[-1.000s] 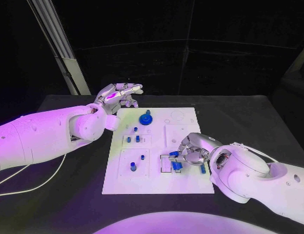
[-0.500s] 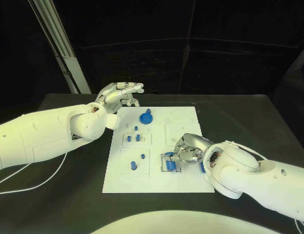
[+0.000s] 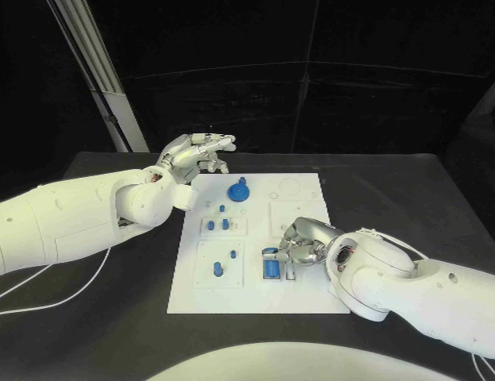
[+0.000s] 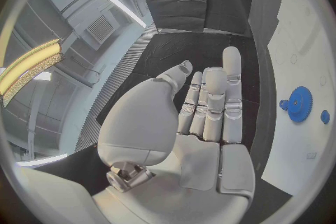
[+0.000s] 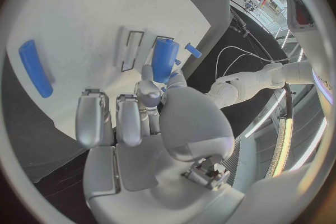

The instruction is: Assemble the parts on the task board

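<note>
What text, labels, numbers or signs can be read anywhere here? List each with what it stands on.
None can be read.
The task board carries only outlines and slots, no legible lettering.
The blue parts, such as the gear-shaped piece, bear no marks.
The left hand and right hand show no label.

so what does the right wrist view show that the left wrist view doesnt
Right wrist view: the right hand with a blue block at its fingertips, by a rectangular slot in the board, plus a long blue bar lying flat farther off. Whether the block is gripped is unclear. Left wrist view: the left hand, fingers straight and holding nothing, over black table beside the board, and a blue gear on the board. Both show the white task board.
</note>
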{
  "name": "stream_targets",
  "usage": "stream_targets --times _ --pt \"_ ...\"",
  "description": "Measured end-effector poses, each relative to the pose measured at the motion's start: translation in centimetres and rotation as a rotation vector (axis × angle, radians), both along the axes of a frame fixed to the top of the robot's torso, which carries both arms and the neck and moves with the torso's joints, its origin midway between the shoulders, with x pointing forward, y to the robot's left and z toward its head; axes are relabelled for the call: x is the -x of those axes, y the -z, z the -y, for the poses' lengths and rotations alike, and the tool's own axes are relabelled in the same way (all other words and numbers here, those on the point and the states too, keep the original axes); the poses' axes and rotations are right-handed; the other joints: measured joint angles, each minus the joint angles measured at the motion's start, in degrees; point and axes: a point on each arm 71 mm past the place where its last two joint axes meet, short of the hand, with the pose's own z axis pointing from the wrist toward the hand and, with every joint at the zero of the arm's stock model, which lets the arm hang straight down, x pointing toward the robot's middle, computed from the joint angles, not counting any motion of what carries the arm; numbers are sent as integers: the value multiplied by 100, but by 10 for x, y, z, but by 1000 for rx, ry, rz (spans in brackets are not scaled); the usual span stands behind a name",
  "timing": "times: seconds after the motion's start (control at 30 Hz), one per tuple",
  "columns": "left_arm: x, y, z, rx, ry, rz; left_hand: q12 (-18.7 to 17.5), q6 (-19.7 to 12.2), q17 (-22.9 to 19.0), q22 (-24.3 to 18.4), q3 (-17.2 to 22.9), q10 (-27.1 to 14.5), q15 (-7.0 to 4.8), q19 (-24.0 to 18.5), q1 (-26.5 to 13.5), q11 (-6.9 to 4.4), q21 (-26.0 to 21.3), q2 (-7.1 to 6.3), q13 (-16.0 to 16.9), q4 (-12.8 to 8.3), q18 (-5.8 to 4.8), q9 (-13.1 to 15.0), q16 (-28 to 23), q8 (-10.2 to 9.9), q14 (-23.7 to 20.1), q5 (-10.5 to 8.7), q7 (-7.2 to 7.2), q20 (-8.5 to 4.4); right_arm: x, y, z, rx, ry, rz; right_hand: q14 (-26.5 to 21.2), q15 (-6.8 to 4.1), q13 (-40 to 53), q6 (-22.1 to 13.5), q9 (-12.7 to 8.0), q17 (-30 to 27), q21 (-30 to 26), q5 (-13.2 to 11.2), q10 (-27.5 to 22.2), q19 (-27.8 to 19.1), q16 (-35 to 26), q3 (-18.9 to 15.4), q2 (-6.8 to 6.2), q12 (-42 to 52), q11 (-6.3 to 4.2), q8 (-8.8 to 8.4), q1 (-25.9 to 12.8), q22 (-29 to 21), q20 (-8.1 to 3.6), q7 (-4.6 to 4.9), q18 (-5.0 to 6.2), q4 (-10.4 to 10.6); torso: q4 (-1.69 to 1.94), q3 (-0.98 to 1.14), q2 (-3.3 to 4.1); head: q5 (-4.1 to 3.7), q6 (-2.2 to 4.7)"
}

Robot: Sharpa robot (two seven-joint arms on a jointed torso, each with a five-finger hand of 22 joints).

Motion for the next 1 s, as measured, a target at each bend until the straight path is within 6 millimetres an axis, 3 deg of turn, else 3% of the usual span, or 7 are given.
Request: stream_targets --times 0.07,0.13,0.3,0.43,0.53,0.73,1.0 --pt "0 0 0 0 0 0 0 0 0 0 0 0 0 0 0 0 0 0 0 0 0 0 0 0 0 0 0 0 0 0 0 2 1 -1 0 0 -34 -4 32 -42 0 -381 0 -2 -20 -99 -40 -78 0 -23 -132 -30 -2 4 0 5 0 0 0 1 0" --pt "0 0 0 0 0 0 0 0 0 0 0 0 0 0 0 0 0 0 0 0 0 0 0 0 0 0 0 0 -1 1 1 5 2 -1 0 0 -90 -24 55 -96 -29 -493 -2 -20 -55 -197 -119 -176 -2 -34 -267 -70 -20 23 0 8 0 0 0 2 1" --pt "0 0 0 0 0 0 0 0 0 0 0 0 0 0 0 0 0 0 1 0 0 0 0 0 0 0 0 0 -2 2 3 13 4 5 0 0 -234 -44 84 -176 -68 -499 -85 -40 -101 -268 -275 -389 1 -34 -537 -141 -40 44 0 19 0 0 -1 3 7" --pt "0 0 0 0 0 -1 0 0 0 0 0 0 0 0 0 0 0 0 1 0 0 0 0 0 0 0 0 0 -2 1 4 20 3 11 0 1 -238 -44 113 -176 -68 -499 -85 -40 -101 -212 -233 -389 1 -34 -491 -141 -40 44 0 -37 0 1 -1 3 9" --pt "0 0 0 0 0 -1 0 0 0 1 0 0 0 0 0 0 0 0 1 0 0 0 0 0 0 0 0 0 -1 0 5 23 0 15 0 1 -235 -44 154 -171 -68 -499 -85 -40 -101 -111 -204 -417 1 -34 -155 -141 -40 44 0 -138 -1 4 -1 2 9" --pt "0 0 -1 -1 -1 -1 0 0 1 1 0 0 0 0 0 0 0 0 1 0 0 0 0 0 0 0 0 0 1 -1 4 28 -13 19 0 1 -219 -44 235 -138 -68 -173 -85 -40 -101 122 -106 -455 1 -34 564 -132 -40 44 0 -436 -1 5 -1 -3 9" --pt "0 0 -1 -1 -1 -1 0 0 1 1 0 0 0 0 0 0 0 0 2 0 0 0 0 0 0 0 0 0 5 -5 18 31 -5 33 0 2 -279 -202 256 -185 -97 144 -118 -62 -159 64 -89 -611 35 -60 630 -171 -18 86 0 -408 -2 7 -1 -10 28"
